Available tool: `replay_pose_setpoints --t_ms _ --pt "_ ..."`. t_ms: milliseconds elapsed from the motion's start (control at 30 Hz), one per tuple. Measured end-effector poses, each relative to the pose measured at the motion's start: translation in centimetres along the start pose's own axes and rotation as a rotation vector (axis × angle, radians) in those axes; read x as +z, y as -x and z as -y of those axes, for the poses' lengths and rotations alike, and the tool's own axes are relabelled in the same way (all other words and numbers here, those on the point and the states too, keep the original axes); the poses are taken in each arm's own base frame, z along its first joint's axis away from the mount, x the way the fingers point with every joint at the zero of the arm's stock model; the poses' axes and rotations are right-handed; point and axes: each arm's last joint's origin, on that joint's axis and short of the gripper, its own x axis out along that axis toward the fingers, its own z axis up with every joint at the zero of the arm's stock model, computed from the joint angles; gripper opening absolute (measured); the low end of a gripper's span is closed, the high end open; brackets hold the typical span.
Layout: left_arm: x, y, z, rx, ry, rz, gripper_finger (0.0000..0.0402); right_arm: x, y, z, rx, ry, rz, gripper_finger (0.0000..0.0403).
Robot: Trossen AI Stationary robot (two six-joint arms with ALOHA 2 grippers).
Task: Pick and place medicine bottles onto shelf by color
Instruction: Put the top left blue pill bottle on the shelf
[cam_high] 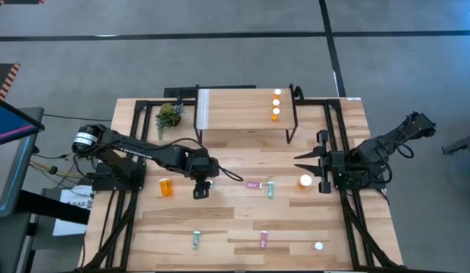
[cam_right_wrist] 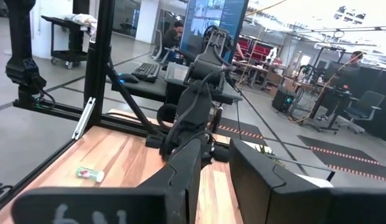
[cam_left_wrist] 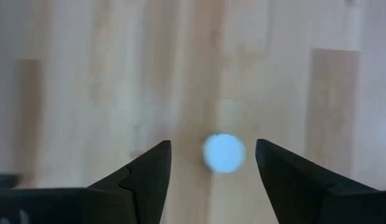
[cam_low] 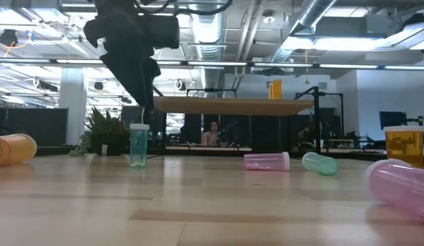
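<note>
Three orange bottles (cam_high: pixel 277 105) stand on the shelf (cam_high: pixel 235 114); eight elsewhere.

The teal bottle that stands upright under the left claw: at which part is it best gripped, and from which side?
Grip the teal bottle on its round body just below the white cap, coming straight down from above. It stands upright, and its cap shows between the open fingers of the left claw, so a plain vertical descent probably suffices.
</note>
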Motion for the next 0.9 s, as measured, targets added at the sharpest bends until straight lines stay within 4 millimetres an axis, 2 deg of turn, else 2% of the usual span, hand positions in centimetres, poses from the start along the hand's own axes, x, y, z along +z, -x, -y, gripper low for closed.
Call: replay_pose_setpoints --t_ms 267,900 --pt "-0.2 -2.2 0.2 -0.016 -0.017 -0.08 0.0223 0.0 -0.4 -0.2 -0.001 -0.011 0.001 0.0107" --pt "-0.1 -2.7 0.1 -0.003 -0.039 -0.086 0.0222 -0.1 -0.6 -0.4 0.003 -0.005 -0.008 0.0107"
